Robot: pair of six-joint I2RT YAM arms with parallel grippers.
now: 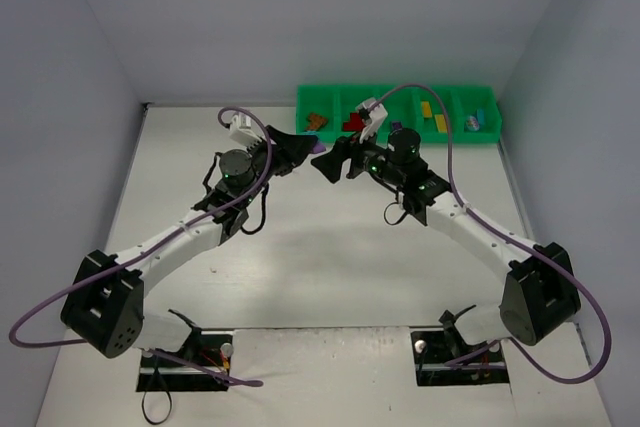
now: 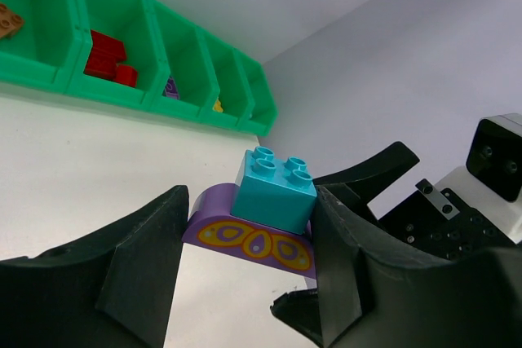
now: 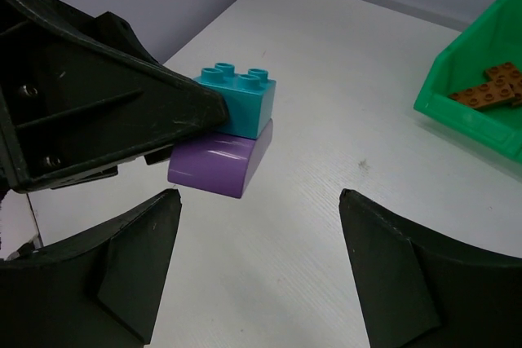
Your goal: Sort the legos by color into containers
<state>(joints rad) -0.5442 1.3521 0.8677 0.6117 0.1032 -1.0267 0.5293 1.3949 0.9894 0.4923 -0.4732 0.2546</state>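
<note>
My left gripper (image 2: 251,234) is shut on a purple curved lego (image 2: 253,244) that carries a light blue lego (image 2: 273,193) on top. The stack shows in the right wrist view, purple (image 3: 214,165) under blue (image 3: 241,103), with the left finger (image 3: 122,112) against it. My right gripper (image 3: 259,195) is open and empty, facing the stack from close by. In the top view both grippers, left (image 1: 312,145) and right (image 1: 330,162), meet just in front of the green containers (image 1: 470,137). These hold brown (image 1: 316,120), red (image 1: 352,124) and yellow (image 1: 428,112) legos.
The tray's compartments (image 2: 49,83) lie far left in the left wrist view, with red legos (image 2: 106,56) and a brown one (image 2: 6,20). White walls close the table at the back and sides. A cable arcs over each arm.
</note>
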